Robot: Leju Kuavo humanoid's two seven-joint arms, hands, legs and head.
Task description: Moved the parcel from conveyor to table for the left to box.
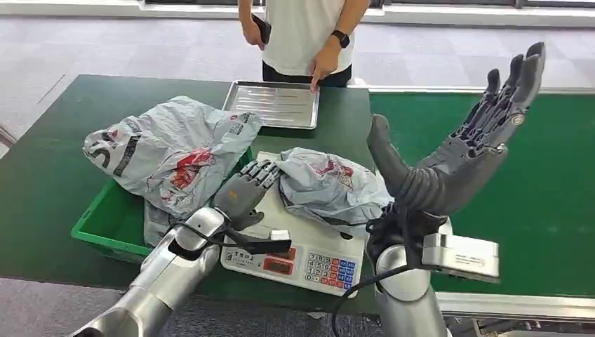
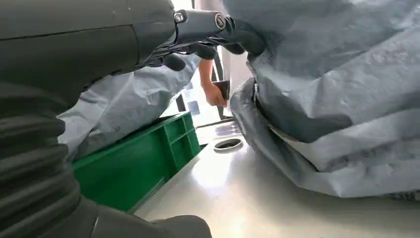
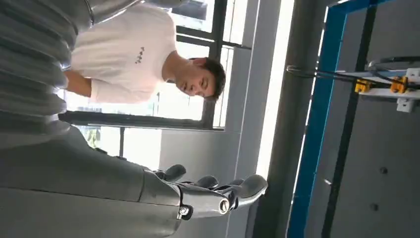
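Head view, centre: your left hand (image 1: 247,191) touches the soft, crinkled grey plastic parcel (image 1: 330,186), fingers extended, grip unclear; gather loose film. Right hand (image 1: 459,151) spread empty.

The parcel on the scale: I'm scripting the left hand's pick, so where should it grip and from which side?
Likely the bunched near-left edge of the parcel, approached from the bin side: the left hand already touches there, and loose plastic gathers easily.

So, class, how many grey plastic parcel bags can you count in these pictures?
2. One crumpled grey plastic parcel bag lies over the green plastic crate; the other grey plastic parcel bag rests on the white weighing scale. More may be hidden underneath.
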